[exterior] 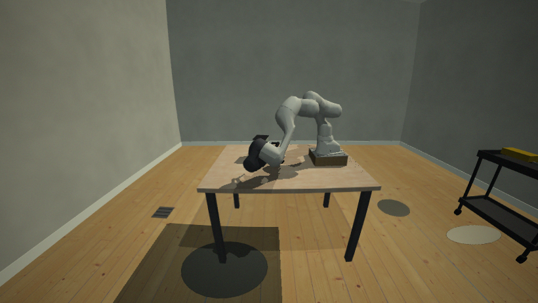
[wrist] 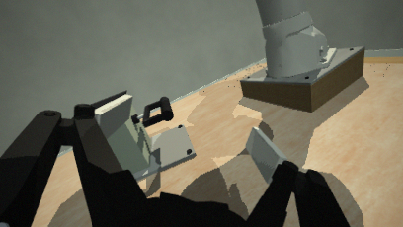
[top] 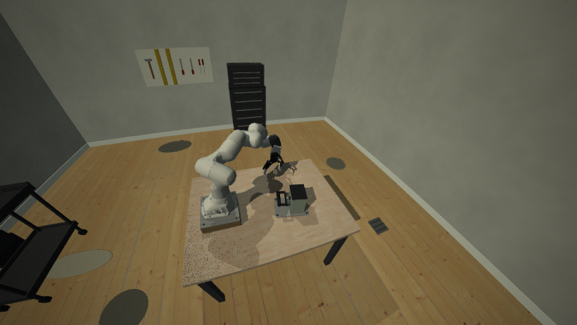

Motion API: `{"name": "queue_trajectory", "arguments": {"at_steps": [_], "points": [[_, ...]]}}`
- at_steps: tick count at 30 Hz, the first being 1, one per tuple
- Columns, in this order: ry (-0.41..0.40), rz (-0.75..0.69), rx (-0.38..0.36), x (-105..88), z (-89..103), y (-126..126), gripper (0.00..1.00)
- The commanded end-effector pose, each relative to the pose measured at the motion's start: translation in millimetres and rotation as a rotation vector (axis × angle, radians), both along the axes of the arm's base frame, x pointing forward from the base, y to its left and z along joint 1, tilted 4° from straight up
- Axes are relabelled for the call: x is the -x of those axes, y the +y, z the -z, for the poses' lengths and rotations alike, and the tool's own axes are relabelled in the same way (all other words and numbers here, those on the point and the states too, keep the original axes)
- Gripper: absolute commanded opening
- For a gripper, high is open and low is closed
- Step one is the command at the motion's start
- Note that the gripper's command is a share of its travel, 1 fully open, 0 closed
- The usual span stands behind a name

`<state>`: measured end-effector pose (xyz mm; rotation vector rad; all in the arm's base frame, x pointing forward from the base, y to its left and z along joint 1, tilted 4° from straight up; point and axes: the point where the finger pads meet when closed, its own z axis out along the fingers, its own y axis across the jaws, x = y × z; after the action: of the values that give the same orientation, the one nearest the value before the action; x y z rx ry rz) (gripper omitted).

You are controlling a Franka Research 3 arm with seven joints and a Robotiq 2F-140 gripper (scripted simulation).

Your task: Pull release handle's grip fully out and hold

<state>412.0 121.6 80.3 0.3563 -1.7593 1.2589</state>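
The release handle stands on the table in the top view: a grey housing (top: 298,198) with a dark top on a grey base plate, and a black grip (top: 279,198) sticking out on its left side. My gripper (top: 274,164) is open and empty. It hangs above the far part of the table, well behind the handle and apart from it. In the wrist view the black grip (wrist: 158,112) shows right of the housing (wrist: 129,140), which is partly hidden by my left finger; my gripper (wrist: 192,122) is wide open with nothing between the pads. In the exterior view my arm hides most of the handle.
My arm's base (top: 219,209) sits on a block at the table's left side, also seen in the wrist view (wrist: 306,74). The table's far edge lies just behind the gripper. A black drawer cabinet (top: 246,94) stands at the back wall and a black cart (top: 28,242) on the floor at the left.
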Motion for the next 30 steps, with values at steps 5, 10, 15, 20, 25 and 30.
{"name": "queue_trajectory", "arguments": {"at_steps": [5, 10, 15, 20, 25, 30], "points": [[0.000, 0.000, 0.000, 0.0, -0.1, 0, 1.00], [0.000, 0.000, 0.000, 0.0, -0.1, 0, 1.00], [0.000, 0.000, 0.000, 0.0, -0.1, 0, 1.00], [0.000, -0.001, -0.001, -0.1, -0.2, 0, 1.00], [-0.003, -0.010, -0.022, -0.7, -1.2, -3, 1.00], [-0.009, -0.036, -0.080, 0.0, -3.9, -12, 1.00]]}}
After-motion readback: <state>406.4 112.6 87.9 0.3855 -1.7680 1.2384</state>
